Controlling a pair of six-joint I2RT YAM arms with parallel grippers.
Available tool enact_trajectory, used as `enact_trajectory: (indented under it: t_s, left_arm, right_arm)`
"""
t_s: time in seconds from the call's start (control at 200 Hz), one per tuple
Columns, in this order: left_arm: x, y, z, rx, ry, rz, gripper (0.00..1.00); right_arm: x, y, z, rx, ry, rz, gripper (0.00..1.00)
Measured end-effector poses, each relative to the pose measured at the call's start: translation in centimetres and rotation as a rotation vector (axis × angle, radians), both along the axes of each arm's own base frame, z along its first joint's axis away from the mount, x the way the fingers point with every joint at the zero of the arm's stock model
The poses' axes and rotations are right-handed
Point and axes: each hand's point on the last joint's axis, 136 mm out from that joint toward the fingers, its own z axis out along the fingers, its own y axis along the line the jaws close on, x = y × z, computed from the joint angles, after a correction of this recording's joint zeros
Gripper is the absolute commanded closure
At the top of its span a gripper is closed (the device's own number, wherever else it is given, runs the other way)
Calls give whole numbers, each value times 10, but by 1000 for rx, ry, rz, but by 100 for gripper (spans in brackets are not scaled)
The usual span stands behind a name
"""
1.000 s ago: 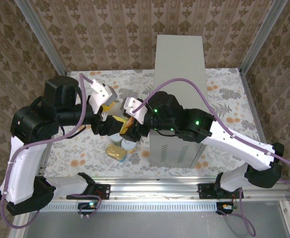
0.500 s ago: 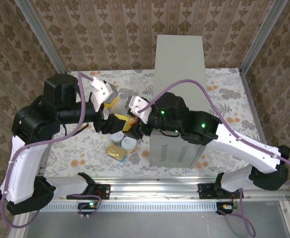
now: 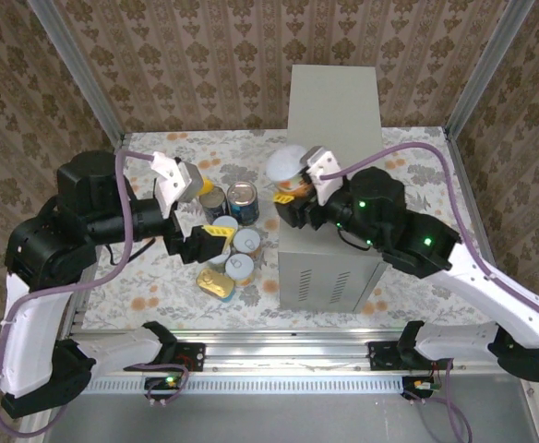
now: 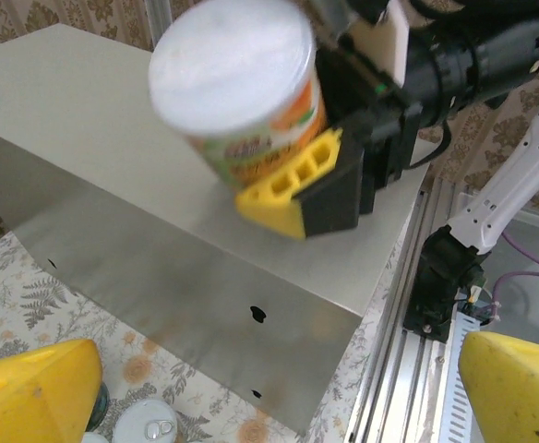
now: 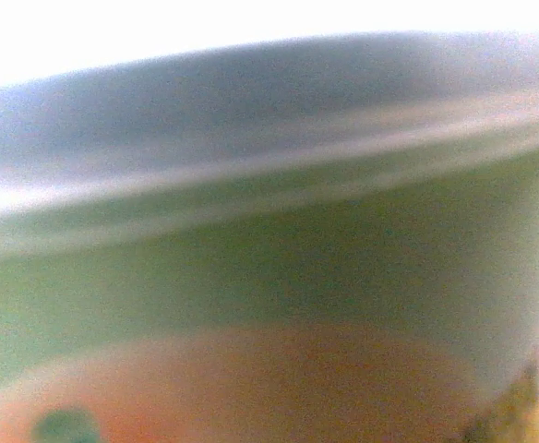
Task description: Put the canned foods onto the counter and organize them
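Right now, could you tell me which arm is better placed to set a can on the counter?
Likely right: the right gripper holds a white-lidded can up by the counter, while the left gripper hangs open, high above the loose cans.

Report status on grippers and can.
Left gripper open, empty. Right gripper shut on white-lidded can at counter edge, not yet down. Other cans on floor.

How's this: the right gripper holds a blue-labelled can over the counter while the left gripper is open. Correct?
No: the can in the right gripper is orange-labelled, white-lidded, as the left wrist view shows. It is over the counter, and the left gripper is open.
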Motion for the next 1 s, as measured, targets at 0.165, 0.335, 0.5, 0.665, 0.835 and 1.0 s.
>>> enact_trajectory:
  t_s: [0.165, 0.335, 0.5, 0.665, 0.835, 1.0]
  left_arm:
    - [9, -8, -5, 6, 9, -3, 0]
    - [17, -20, -4, -8, 13, -21, 0]
    - [24, -30, -2, -34, 18, -32, 0]
    - [34, -40, -7, -42, 44, -32, 0]
    - [44, -52, -11, -45, 63, -42, 0]
    - [49, -59, -12, -51, 64, -56, 0]
  right_arm:
    - [0, -37, -5, 33, -2, -89, 43]
    - [-8, -51, -31, 28, 18, -103, 43]
    - [-14, -58, -47, 27, 28, -105, 42]
    - [-20, -67, -46, 48, 12, -112, 35]
    - [-24, -73, -46, 61, 10, -119, 28]
    - [-25, -73, -47, 69, 21, -121, 23]
